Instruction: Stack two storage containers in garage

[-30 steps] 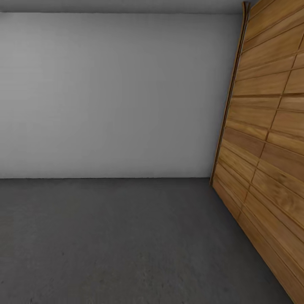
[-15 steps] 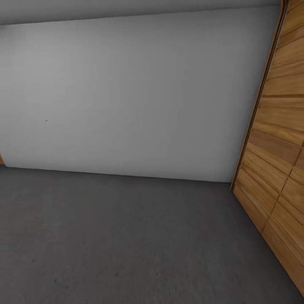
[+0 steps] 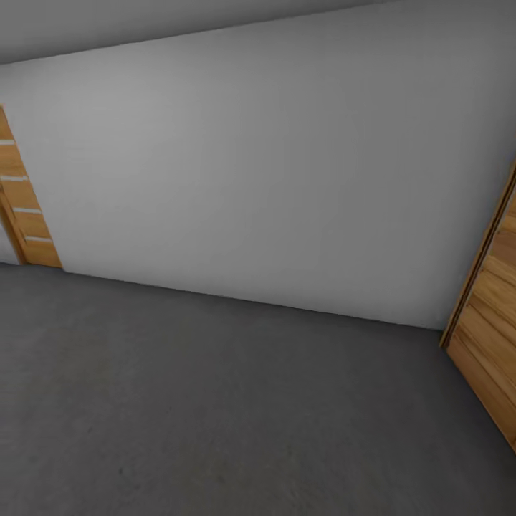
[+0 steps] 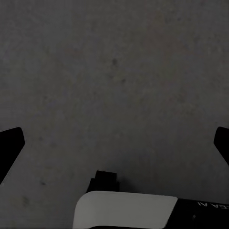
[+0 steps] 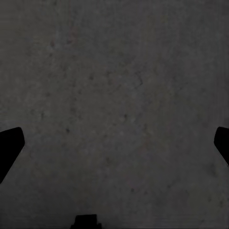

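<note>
Garage interior is seen from the head view: grey floor [image 3: 215, 401], pale wall [image 3: 272, 165], slat door [image 3: 491, 344] at right, another slat door [image 3: 25, 208] at far left. Left gripper [image 4: 114, 143] is spread wide over bare concrete, nothing held. Right gripper [image 5: 114, 143] likewise spread, empty, pointed at the floor. Containers' location cannot be told from these views.

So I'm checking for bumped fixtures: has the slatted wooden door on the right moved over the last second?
No. The wooden door still meets the grey wall at the same corner; the whole head view swung left, so the camera turned.
</note>
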Tool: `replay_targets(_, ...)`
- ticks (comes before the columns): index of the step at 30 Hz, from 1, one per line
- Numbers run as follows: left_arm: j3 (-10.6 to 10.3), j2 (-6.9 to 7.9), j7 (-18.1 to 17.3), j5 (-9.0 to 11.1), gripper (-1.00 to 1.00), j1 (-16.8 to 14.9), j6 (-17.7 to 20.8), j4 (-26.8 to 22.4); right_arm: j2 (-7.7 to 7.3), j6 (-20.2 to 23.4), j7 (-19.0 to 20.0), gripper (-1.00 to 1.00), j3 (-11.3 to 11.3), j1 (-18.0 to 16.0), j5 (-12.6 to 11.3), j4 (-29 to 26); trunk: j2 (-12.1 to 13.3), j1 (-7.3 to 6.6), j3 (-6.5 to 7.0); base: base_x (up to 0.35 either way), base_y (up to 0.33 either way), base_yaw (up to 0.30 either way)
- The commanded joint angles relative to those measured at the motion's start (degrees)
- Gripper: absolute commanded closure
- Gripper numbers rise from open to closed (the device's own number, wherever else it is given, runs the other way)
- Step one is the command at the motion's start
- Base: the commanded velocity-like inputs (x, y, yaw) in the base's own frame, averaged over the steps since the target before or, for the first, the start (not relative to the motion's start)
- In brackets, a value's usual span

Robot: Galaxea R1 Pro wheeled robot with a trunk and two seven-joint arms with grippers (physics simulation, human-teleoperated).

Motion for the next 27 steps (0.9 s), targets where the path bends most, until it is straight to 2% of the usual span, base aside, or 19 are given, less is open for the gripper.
replay_targets(1, 0.16, 0.05, 0.03, -0.01, -1.00, 0.03, 0.39, -0.20, 0.00, 0.27, -0.02, -1.00, -0.02, 0.00, 0.01, -0.11, -0.03, 0.04, -0.05, 0.324, 0.000, 0.296)
replay_targets(15, 0.10, 0.35, 0.03, -0.01, -1.00, 0.03, 0.39, -0.20, 0.00, 0.23, -0.06, -1.00, -0.02, 0.00, 0.05, -0.11, -0.03, 0.04, -0.05, 0.327, 0.000, 0.296)
replay_targets(19, 0.09, 0.35, 0.03, -0.01, -1.00, 0.03, 0.39, -0.20, 0.00, -0.09, -3.10, -1.00, 0.05, 0.00, 0.04, -0.11, -0.03, 0.04, -0.05, 0.328, 0.000, 0.300)
replay_targets(27, 0.09, 0.45, 0.03, -0.01, -1.00, 0.03, 0.39, -0.20, 0.00, -1.01, -3.23, -1.00, 0.31, 0.00, 0.01, -0.11, -0.03, 0.04, -0.05, 0.328, 0.000, 0.300)
